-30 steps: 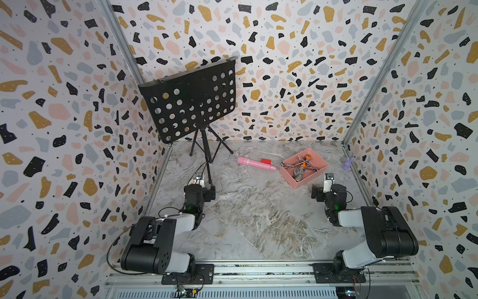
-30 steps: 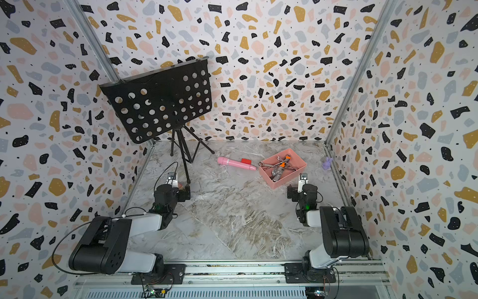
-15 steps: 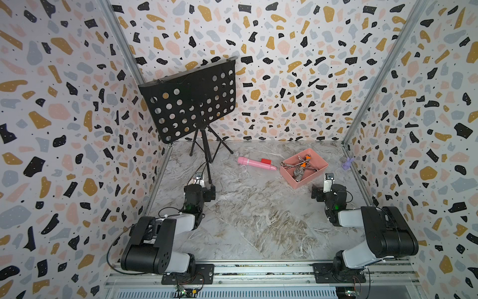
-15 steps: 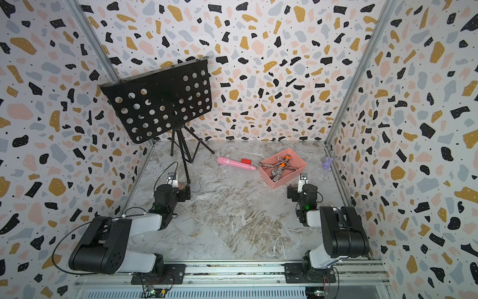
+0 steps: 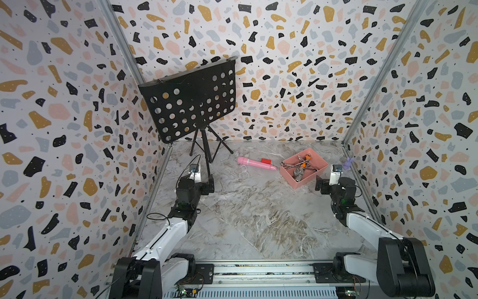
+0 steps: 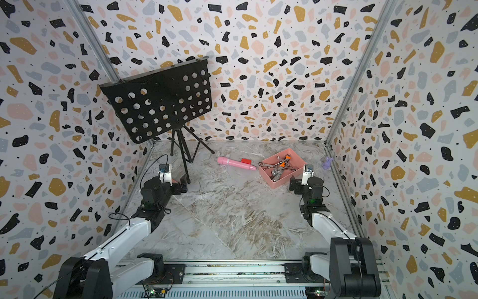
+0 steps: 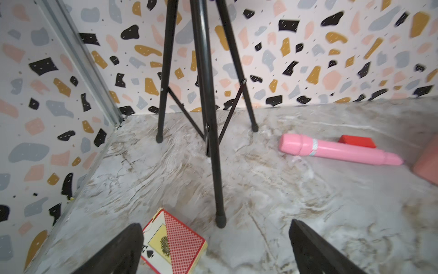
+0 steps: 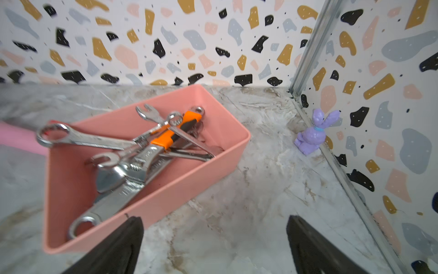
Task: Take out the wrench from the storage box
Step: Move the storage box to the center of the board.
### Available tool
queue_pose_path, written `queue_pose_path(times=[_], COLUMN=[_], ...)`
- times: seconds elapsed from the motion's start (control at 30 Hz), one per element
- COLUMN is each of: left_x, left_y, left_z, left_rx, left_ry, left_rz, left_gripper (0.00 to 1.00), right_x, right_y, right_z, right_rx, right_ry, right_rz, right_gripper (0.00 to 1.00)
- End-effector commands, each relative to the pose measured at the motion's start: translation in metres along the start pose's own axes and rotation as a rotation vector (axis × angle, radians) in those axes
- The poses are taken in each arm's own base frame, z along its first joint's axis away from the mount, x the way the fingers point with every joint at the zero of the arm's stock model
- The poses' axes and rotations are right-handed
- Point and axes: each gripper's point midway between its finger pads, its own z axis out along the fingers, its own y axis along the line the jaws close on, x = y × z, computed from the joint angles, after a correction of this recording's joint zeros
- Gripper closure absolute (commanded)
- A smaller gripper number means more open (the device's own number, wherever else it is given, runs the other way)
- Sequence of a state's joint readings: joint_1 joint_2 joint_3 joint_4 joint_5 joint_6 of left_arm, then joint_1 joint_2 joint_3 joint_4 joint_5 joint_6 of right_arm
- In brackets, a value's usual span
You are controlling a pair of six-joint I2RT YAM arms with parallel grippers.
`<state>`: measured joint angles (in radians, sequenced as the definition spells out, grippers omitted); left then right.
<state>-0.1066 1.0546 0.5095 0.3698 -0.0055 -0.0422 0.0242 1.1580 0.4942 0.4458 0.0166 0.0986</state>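
Now we see the right hand [image 8: 214, 219] released, jaws wide, just short of the storage box [image 8: 184, 187], whose near wall stands between it and the wrenches [image 8: 128, 166] piled inside. Both hands have risen, but nothing on the table has shifted since a second ago. Our left hand [image 7: 215, 225], also spread, sits by a card pack [image 7: 175, 244] near a leg of the music stand [image 5: 188, 82]. A pink stick [image 5: 256, 163] lies beside the box, and a purple rabbit [image 8: 312, 132] stands apart from it.

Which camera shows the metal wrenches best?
The right wrist view: the metal wrenches lie close-up in the salmon-pink plastic tray. Both top views show them tiny; the left wrist view catches only the tray's corner.
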Motion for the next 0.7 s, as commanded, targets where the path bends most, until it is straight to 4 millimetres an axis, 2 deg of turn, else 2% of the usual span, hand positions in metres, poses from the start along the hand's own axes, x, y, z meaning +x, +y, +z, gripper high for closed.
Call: queue_pose_path(times=[0.0, 0.17, 0.27, 0.4, 0.67], left_x=[-0.007, -0.011, -0.009, -0.014, -0.015], left_y=[-0.025, -0.051, -0.07, -0.102, -0.162], left_z=[-0.005, -0.001, 0.005, 0.012, 0.024], left_rx=[0.138, 0.256, 0.334, 0.42, 0.547], left_ry=[0.066, 0.137, 0.206, 0.28, 0.402], left_rz=[-0.116, -0.373, -0.511, -0.586, -0.635], left_gripper=[0.0, 0.0, 0.0, 0.01, 0.01], right_x=[0.005, 0.025, 0.031, 0.027, 0.018], right_y=[0.011, -0.001, -0.004, -0.007, 0.006], right_z=[-0.014, -0.029, -0.029, -0.016, 0.038], right_rx=[-0.045, 0.161, 0.258, 0.33, 0.314], right_ry=[0.13, 0.397, 0.51, 0.567, 0.616], right_rz=[0.201, 0.455, 0.532, 0.576, 0.636], right_gripper=[0.03, 0.08, 0.11, 0.14, 0.26])
